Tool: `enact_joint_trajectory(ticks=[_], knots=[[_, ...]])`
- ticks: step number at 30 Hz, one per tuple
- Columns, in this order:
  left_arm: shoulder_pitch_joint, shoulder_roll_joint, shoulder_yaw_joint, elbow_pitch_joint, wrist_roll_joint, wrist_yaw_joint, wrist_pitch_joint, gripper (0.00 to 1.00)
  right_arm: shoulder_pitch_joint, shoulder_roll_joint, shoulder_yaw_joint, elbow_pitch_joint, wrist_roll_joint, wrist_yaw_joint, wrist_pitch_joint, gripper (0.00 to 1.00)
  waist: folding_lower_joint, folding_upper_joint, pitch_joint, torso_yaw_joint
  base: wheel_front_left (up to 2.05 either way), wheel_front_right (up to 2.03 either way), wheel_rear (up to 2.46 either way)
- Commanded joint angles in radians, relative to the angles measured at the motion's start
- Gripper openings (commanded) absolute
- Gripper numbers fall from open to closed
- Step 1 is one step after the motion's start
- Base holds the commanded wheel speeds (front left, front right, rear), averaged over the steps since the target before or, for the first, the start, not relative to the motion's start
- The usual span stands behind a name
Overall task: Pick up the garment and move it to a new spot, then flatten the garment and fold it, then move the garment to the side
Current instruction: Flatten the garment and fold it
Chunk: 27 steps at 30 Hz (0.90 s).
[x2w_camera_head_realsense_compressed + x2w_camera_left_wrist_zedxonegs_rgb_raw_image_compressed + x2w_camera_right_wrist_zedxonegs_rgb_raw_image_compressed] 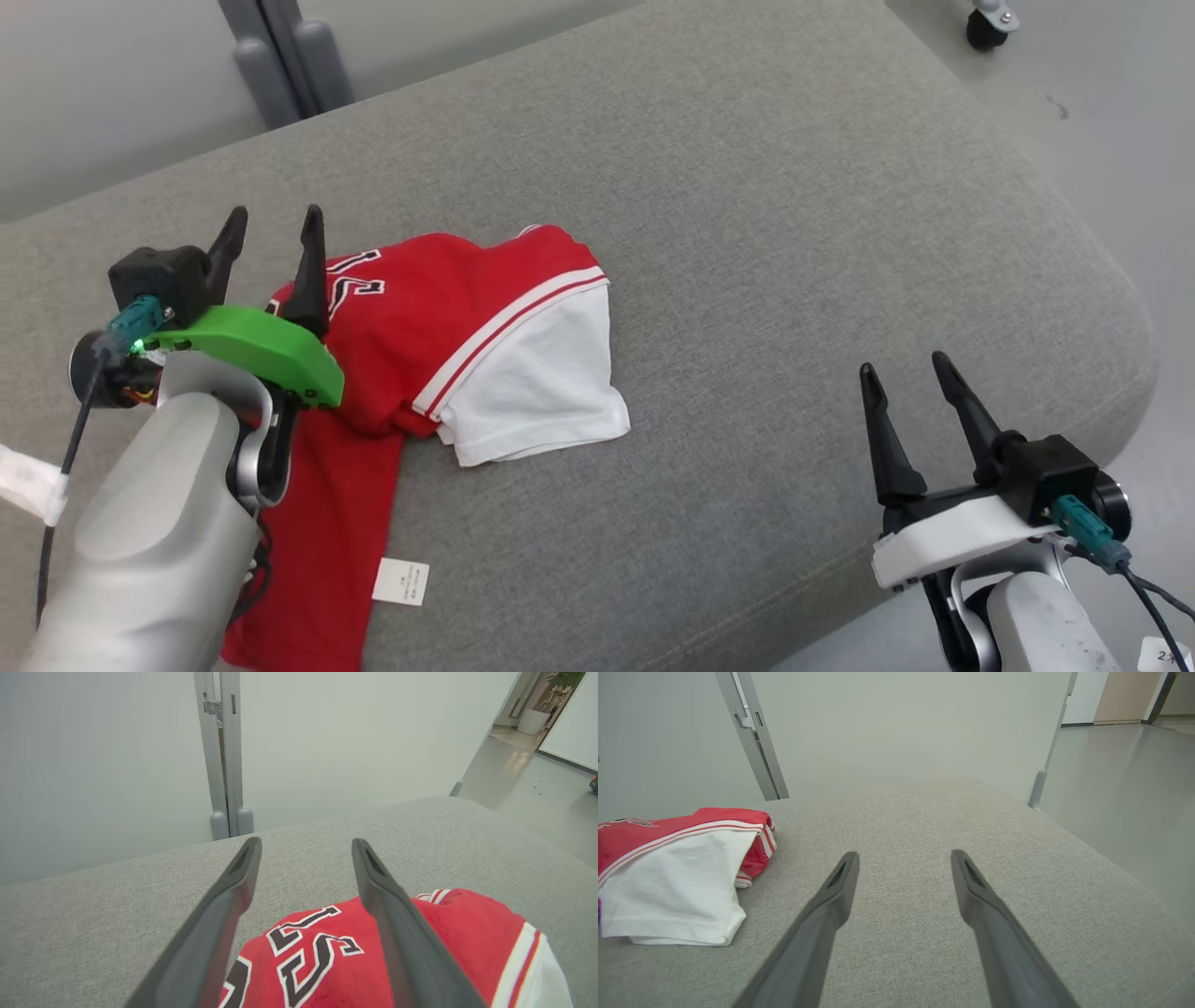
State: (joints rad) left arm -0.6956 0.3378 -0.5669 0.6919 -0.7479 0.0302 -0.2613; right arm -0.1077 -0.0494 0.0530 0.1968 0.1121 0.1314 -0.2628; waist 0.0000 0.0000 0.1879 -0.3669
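The garment (448,345) is a red jersey with white sleeves and black-and-white lettering, lying crumpled on the left half of a grey cushion (747,233). Its red body trails down toward the near edge, with a white label showing. My left gripper (273,224) hovers over the garment's left part, open, nothing between its fingers. The left wrist view shows the lettering (299,956) just below the spread fingertips (247,858). My right gripper (904,370) stands open at the lower right, well clear of the garment (677,877), which lies far left in the right wrist view.
The cushion's right edge curves down to a pale floor (1102,112), where a caster wheel (985,23) stands at the far right. Grey post feet (280,65) stand behind the cushion at the back left. Bare fabric stretches right of the garment.
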Motion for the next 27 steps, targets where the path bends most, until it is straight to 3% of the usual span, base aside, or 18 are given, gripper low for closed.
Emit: enact_joint_trajectory(ticks=[1,4,8,13,20,27], knots=[[0.043,-0.004,0.042,-0.062,0.038,0.015,-0.004,1.0,0.003,-0.002,-0.009,-0.011,-0.007,-0.001,-0.003,1.0,0.0,0.0,-0.023,0.03,0.0,0.0,0.0],[0.161,-0.032,0.154,-0.222,0.118,0.044,-0.004,1.0,0.008,-0.002,-0.022,-0.027,-0.031,-0.001,-0.003,1.0,0.0,0.0,-0.05,0.065,0.0,0.0,0.0],[0.319,-0.08,0.271,-0.387,0.209,0.049,-0.004,1.0,0.013,-0.001,-0.028,-0.046,-0.07,-0.001,-0.003,1.0,0.0,0.0,-0.086,0.113,0.0,0.0,0.0],[0.51,-0.146,0.38,-0.534,0.34,0.024,-0.004,1.0,0.017,-0.002,-0.032,-0.072,-0.111,-0.001,-0.003,1.0,0.0,0.0,-0.131,0.179,0.0,0.0,0.0],[0.702,-0.24,0.514,-0.635,0.455,-0.025,-0.004,1.0,0.034,-0.002,-0.033,-0.09,-0.118,-0.001,-0.003,1.0,0.0,0.0,-0.16,0.265,0.0,0.0,0.0],[0.837,-0.281,0.6,-0.684,0.517,-0.082,-0.004,1.0,0.072,-0.002,-0.021,-0.059,-0.114,-0.001,-0.003,1.0,0.0,0.0,-0.183,0.307,0.0,0.0,0.0]])
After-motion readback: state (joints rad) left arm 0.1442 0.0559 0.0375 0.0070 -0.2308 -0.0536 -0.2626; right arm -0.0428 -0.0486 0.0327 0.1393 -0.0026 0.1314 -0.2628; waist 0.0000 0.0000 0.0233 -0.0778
